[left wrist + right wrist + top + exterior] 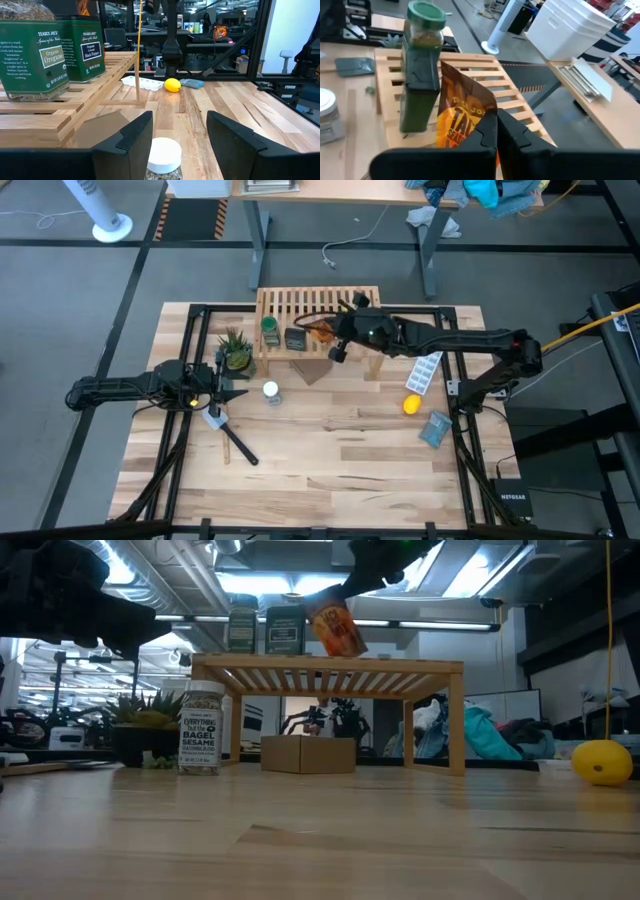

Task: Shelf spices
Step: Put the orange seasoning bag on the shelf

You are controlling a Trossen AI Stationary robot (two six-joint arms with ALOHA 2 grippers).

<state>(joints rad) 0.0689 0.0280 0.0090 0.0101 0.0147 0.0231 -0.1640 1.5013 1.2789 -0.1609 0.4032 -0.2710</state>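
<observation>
On the slatted top of the light-wood shelf (318, 308) a green-lidded jar (270, 330) and a dark tin (295, 338) stand on their bases. My right gripper (338, 332) is over the shelf, shut on the amber-orange packet (338, 628), which is beside the tin (419, 90). The white-capped jar (271, 392) stands on the table before the shelf. My left gripper (177, 140) is level and open at the table's left, its fingers just short of that jar's cap (164, 156). My right gripper holds the amber-orange packet by its upper end (470, 125), coming from the table's right and slanting down. Its own fingers (487, 131) hide the place of contact. The packet hangs tilted below the gripper, its lower end (350, 648) close over the shelf's slats.
A small potted plant (237, 352) stands left of the shelf's near leg. A yellow lemon-like ball (411, 405), a white ice tray (425, 372) and a blue packet (435, 428) lie at the right. A dark tool (238, 444) lies near the left gripper.
</observation>
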